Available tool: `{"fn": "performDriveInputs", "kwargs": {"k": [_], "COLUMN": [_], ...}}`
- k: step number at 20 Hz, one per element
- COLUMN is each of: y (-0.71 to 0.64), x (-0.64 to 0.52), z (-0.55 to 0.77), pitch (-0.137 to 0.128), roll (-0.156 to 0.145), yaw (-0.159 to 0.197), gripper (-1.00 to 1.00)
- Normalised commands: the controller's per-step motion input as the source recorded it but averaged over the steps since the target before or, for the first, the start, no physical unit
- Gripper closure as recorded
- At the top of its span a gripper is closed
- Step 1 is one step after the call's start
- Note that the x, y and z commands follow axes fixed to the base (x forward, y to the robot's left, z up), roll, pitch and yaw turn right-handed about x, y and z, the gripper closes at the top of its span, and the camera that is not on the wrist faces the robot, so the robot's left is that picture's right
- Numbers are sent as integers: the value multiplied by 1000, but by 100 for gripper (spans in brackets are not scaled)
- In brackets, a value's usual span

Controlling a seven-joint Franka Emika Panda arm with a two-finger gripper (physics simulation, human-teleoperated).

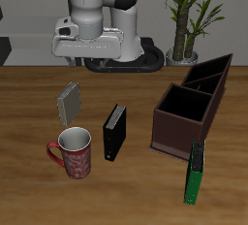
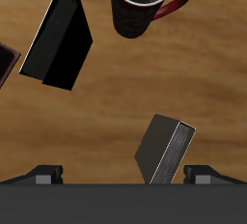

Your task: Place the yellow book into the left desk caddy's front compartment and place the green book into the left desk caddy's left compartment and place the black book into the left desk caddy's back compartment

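The yellow book (image 1: 70, 103), dull grey-tan, stands tilted on the table behind the mug; it also shows in the wrist view (image 2: 166, 149). The black book (image 1: 114, 132) stands upright beside the mug, and shows in the wrist view too (image 2: 58, 40). The green book (image 1: 195, 174) stands near the table's front edge, just in front of the left desk caddy (image 1: 194, 103), a dark maroon open box with nothing in it. My gripper (image 1: 87, 62) hangs open and empty above the table, a little behind and over the yellow book; its fingertips (image 2: 43, 173) are spread wide.
A red patterned mug (image 1: 73, 153) stands near the front edge, close to the yellow and black books; it shows in the wrist view (image 2: 145, 1). A potted plant (image 1: 189, 16) stands at the back behind the caddy.
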Motion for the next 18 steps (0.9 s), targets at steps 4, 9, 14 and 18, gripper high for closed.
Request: {"fn": "performDriveInputs", "kwargs": {"k": [4, 9, 14, 18], "y": [-435, -327, -271, -278], "x": [-154, -30, 74, 52], "z": [-164, -141, -244, -308], "pitch": [-29, -41, -2, 35], "roll": [-46, -33, -16, 1], "yaw": [-43, -41, -31, -32], "gripper": [-100, -100, -100, -100]}}
